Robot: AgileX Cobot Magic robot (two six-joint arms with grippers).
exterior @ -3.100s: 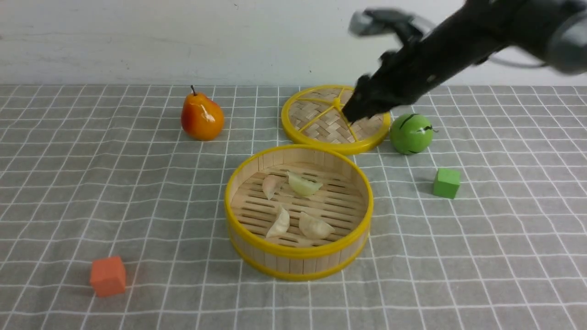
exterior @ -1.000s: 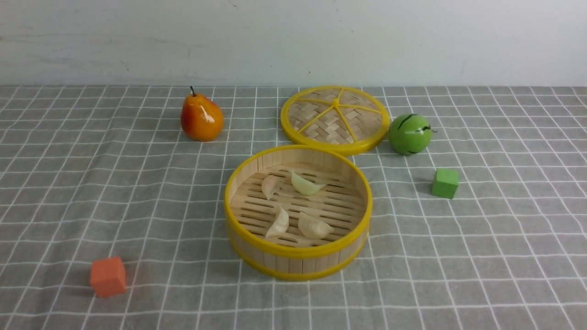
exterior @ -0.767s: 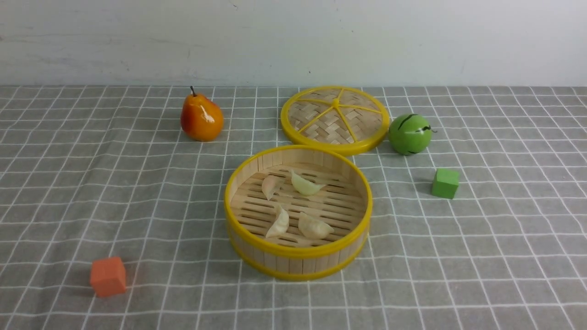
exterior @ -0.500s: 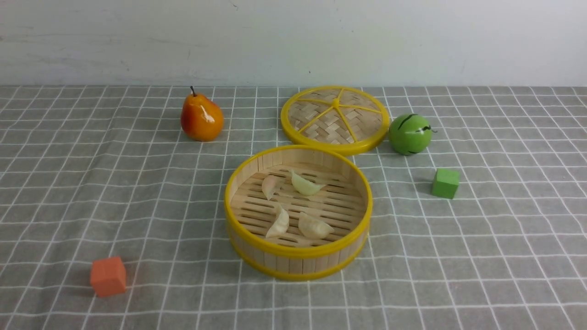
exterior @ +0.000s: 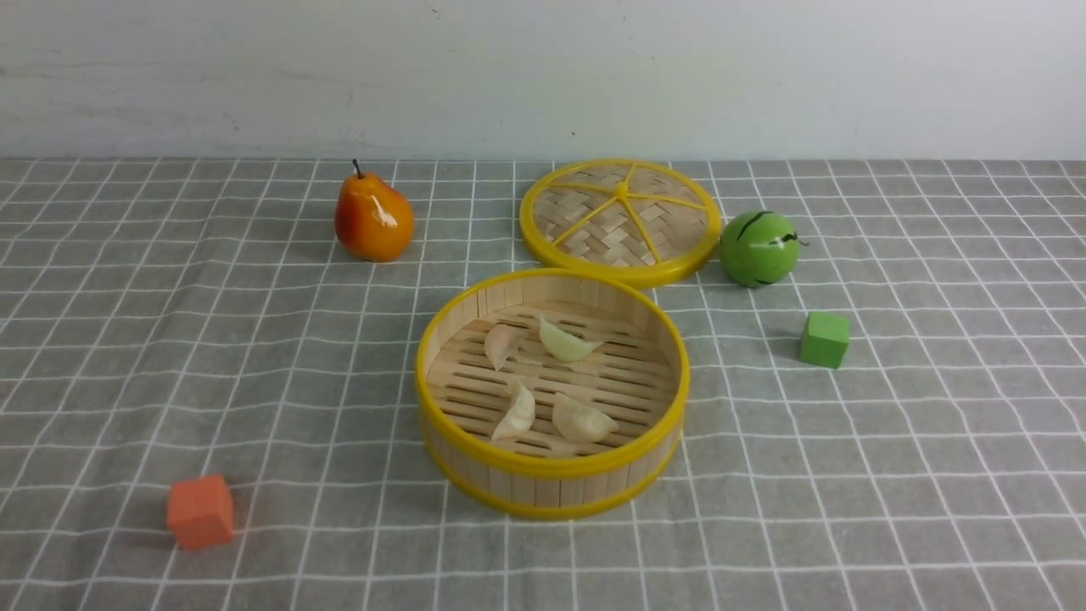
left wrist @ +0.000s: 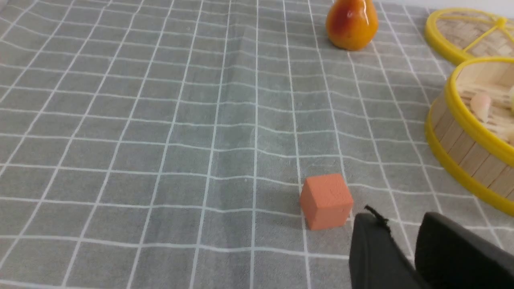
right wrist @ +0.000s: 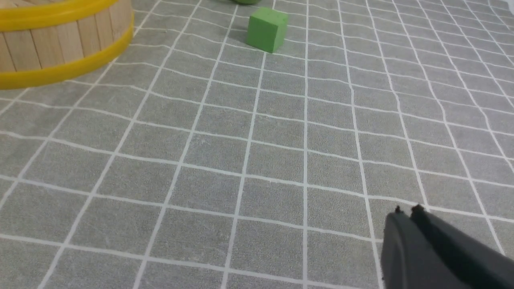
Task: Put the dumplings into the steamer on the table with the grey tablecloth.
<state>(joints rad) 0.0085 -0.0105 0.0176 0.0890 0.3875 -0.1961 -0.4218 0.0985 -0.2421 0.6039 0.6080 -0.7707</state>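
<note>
The steamer [exterior: 550, 468] stands mid-table on the grey tablecloth [exterior: 848, 475]. Several pale dumplings lie on its slatted floor: two at the back [exterior: 502, 344] [exterior: 567, 342] and two at the front [exterior: 517, 413] [exterior: 584, 419]. Neither gripper shows in the front view. In the left wrist view my left gripper [left wrist: 397, 218] hangs empty over the cloth with a narrow gap between its fingers, beside the orange cube [left wrist: 326, 200]; the steamer [left wrist: 470, 132] and one dumpling [left wrist: 480, 105] show there. In the right wrist view my right gripper [right wrist: 407, 210] is shut and empty over bare cloth, well away from the steamer [right wrist: 60, 44].
The woven lid [exterior: 621, 219] lies flat behind the steamer. A green ball [exterior: 758, 248] is to its right and a pear [exterior: 372, 216] to its left. A green cube [exterior: 824, 339] sits right of the steamer and an orange cube [exterior: 199, 511] at the front left.
About three seconds ago my right arm reached over the lid; it has since drawn back out of the front view. Nothing on the table has moved in the last second.
</note>
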